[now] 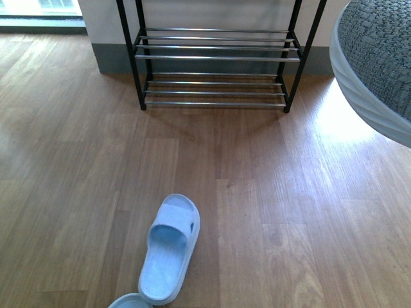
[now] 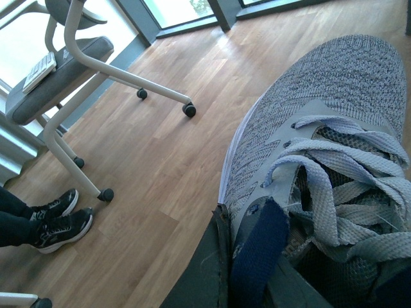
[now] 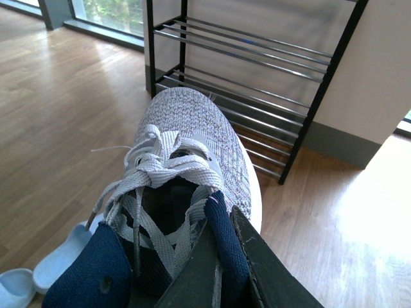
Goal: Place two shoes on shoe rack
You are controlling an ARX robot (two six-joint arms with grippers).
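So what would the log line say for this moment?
left fingers: clamped on grey sneaker | right fingers: clamped on second grey sneaker | shoe rack: visible tiers bare | blue slide: on floor

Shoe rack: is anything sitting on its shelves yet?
Nothing on the two tiers of the shoe rack in view, only bare rods. Any higher tiers are cut off by the picture's edge.

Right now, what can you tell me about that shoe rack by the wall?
The shoe rack has a thin black metal frame and shiny chrome rods running across. Two tiers show in the front view, several rods each; its top is cut off. It stands upright on the wooden floor, just before a pale wall with grey skirting. No shoe lies on those tiers. Whether it touches the wall I cannot tell.
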